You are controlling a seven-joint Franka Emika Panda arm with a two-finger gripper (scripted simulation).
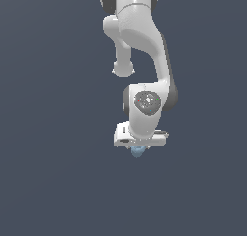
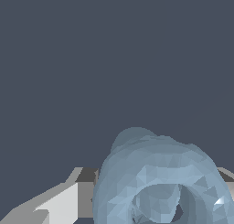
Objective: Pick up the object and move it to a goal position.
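Observation:
The object (image 1: 137,152) is a small pale blue lumpy thing. It pokes out just beneath the white hand of my gripper (image 1: 140,145) in the exterior view. In the wrist view the object (image 2: 160,182) fills the near foreground, its ring-like opening turned toward the camera. A grey and white finger (image 2: 59,205) presses against one side of it. The edge of the other finger (image 2: 227,179) shows at the opposite side. The gripper is shut on the object. Its fingertips are hidden behind the object and the hand.
Both views show only a flat dark blue-grey surface around the arm. The white arm (image 1: 144,42) comes down from the top of the exterior view.

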